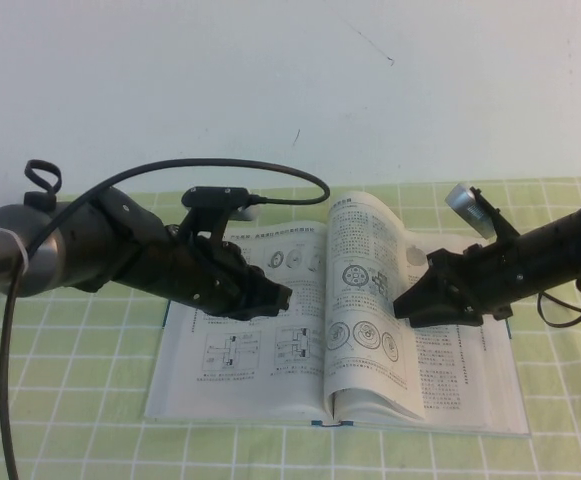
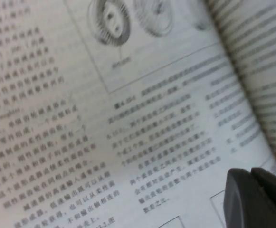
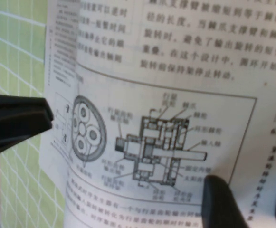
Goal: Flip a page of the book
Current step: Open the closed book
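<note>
The book point(image 1: 270, 380) lies open on the green checked cloth point(image 1: 70, 380) over the counter. One page point(image 1: 365, 300) stands curled up near the spine, wheel diagrams facing the right side. The right tool point(image 1: 402, 305) sits just at that page's edge, jaws about half open with the paper between them, not pinched. The left tool point(image 1: 285, 296) hovers low over the left-hand page; its jaws are shut.
</note>
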